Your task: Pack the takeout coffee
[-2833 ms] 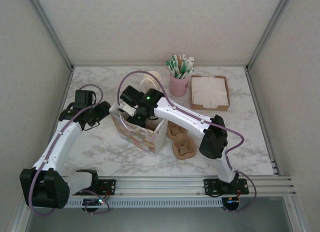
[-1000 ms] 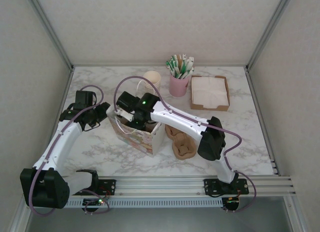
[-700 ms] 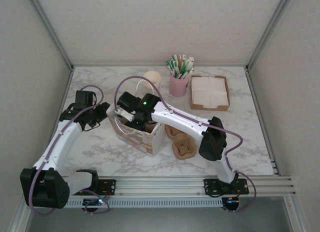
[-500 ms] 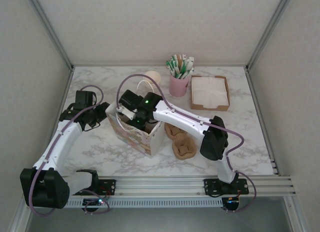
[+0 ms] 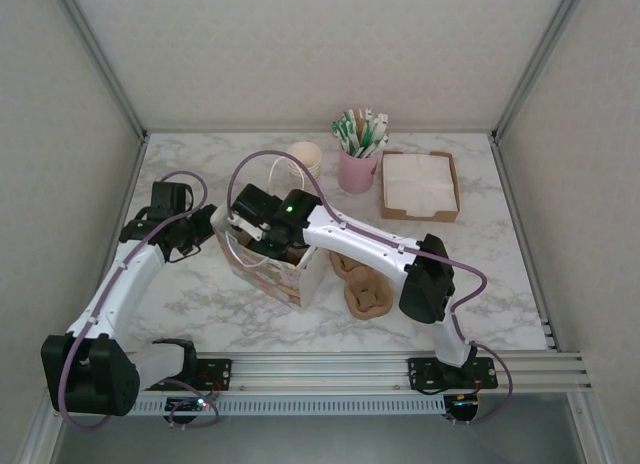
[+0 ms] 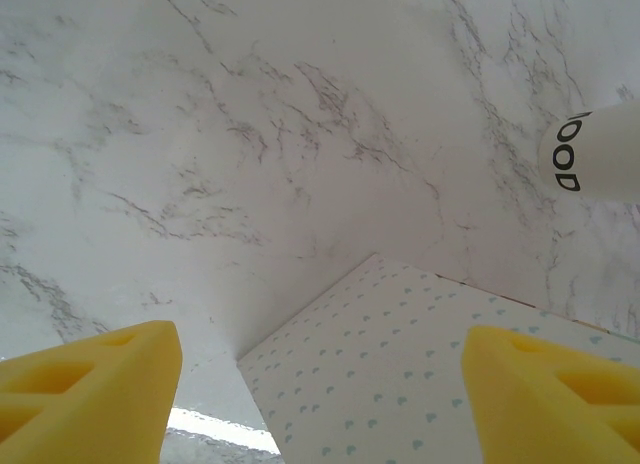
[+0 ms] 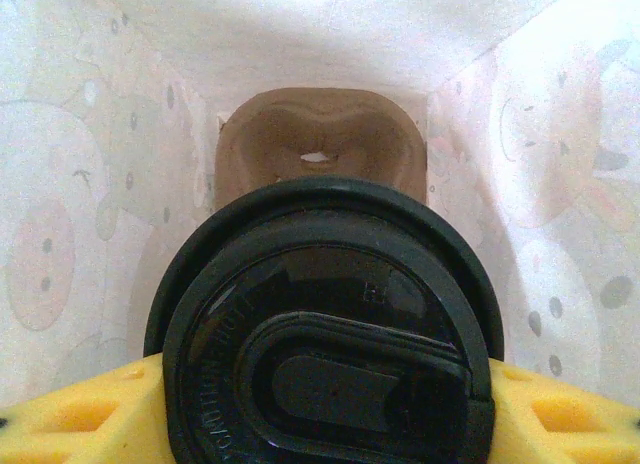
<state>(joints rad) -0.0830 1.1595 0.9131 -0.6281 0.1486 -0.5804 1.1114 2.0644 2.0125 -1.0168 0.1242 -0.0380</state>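
Overhead faces down; 2 close wrist views — probably sharing bag (image 5: pixel 268 274).

White marble-patterned table (image 5: pixel 505 284), pale speckled walls (image 5: pixel 300 44), aluminium corner posts (image 5: pixel 98 56), soft even light

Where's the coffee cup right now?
In the right wrist view, the coffee cup is held by the right gripper inside the paper bag, above the cardboard carrier at its bottom.
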